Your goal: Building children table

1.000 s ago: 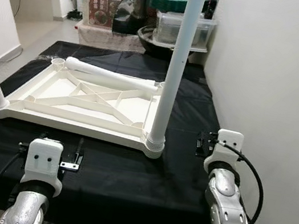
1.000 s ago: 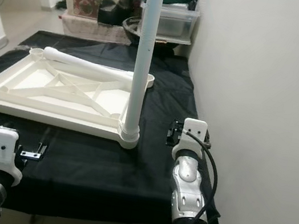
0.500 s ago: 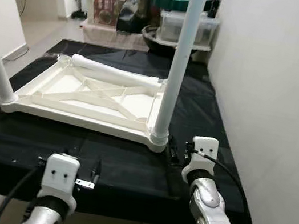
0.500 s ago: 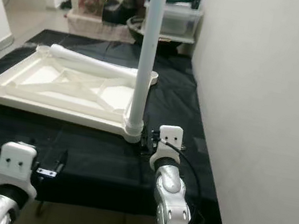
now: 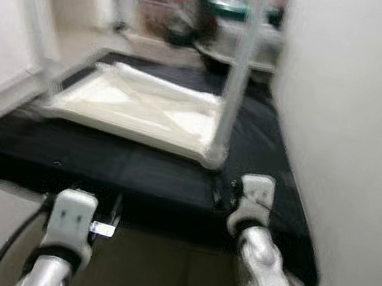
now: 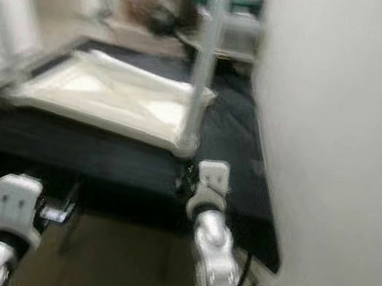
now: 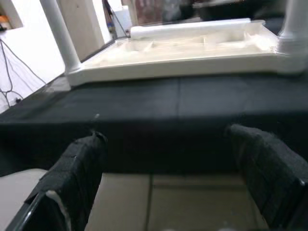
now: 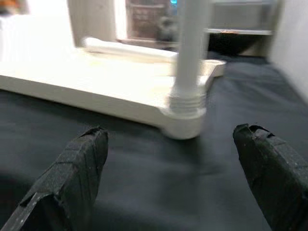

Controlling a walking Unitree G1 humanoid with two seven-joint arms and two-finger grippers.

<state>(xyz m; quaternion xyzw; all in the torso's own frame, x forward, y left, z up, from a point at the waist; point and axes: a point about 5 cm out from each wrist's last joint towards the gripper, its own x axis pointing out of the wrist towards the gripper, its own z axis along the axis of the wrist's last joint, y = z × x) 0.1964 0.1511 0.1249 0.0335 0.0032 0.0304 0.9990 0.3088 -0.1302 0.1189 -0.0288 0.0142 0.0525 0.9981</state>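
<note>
The white children's table top (image 5: 145, 109) lies upside down on a black cloth (image 5: 134, 170). One white leg (image 5: 238, 77) stands upright in its near right corner, and another (image 7: 60, 38) stands at the near left corner. A loose leg (image 8: 127, 48) lies along the far side. My right gripper (image 8: 171, 132) is open, low over the cloth, just in front of the near right leg's base (image 8: 187, 108). My left gripper (image 7: 166, 137) is open too, held at the cloth's front edge over the beige floor. The eye views are blurred.
A white wall (image 5: 356, 128) runs close along the right side. Storage boxes and a dark pot (image 5: 218, 29) crowd the back. Bare beige floor (image 5: 154, 270) lies in front of the cloth. Cables hang on the wall (image 7: 14, 72) to the left.
The whole picture has shifted and blurred, so the camera has moved back. The right gripper has come closer to the near right leg. The left gripper now sits at the cloth's front edge.
</note>
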